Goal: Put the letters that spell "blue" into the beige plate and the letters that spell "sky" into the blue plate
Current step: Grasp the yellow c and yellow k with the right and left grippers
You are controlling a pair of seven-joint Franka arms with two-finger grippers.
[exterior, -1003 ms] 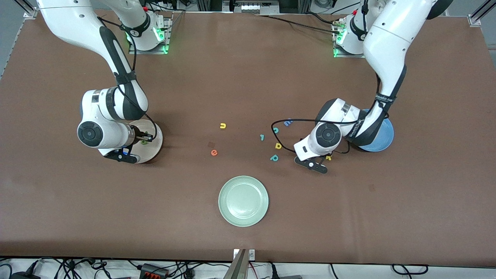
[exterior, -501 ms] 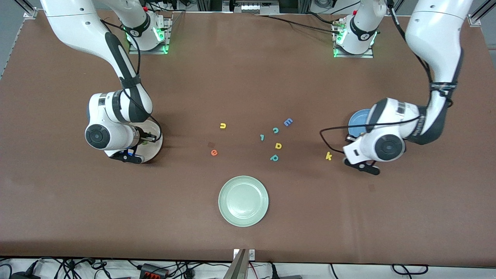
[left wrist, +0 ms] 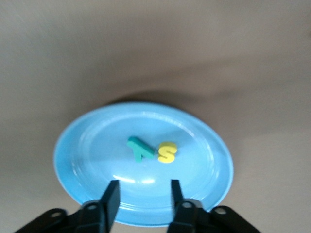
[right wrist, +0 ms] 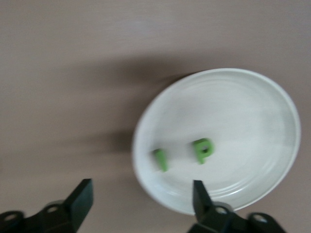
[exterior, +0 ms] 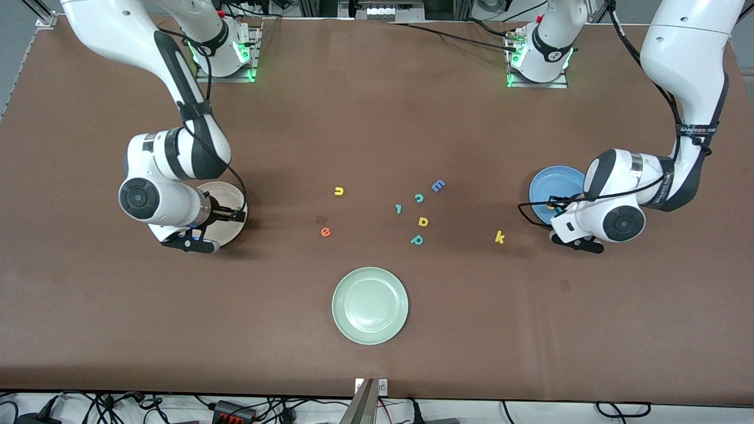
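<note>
Your left gripper point(left wrist: 141, 201) hangs over the blue plate point(left wrist: 87, 150), fingers apart and empty — teal y point(left wrist: 140, 147) and yellow s point(left wrist: 167, 152) lie inside. Your right gripper point(right wrist: 141, 204) stands wide open over the beige plate point(right wrist: 252, 111), which holds green l point(right wrist: 160, 159) and p point(right wrist: 202, 150). The k point(exterior: 499, 237), u point(exterior: 339, 191) and e point(exterior: 325, 232) lie on the table point(exterior: 377, 118).

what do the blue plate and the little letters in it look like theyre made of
The blue plate looks like glazed ceramic or hard glossy plastic: soft highlights run along its raised rim and inner ring. Which of the two cannot be told.

The yellow s and teal y look like foam: thick, blocky, flat-faced, matte, with no shine.
</note>
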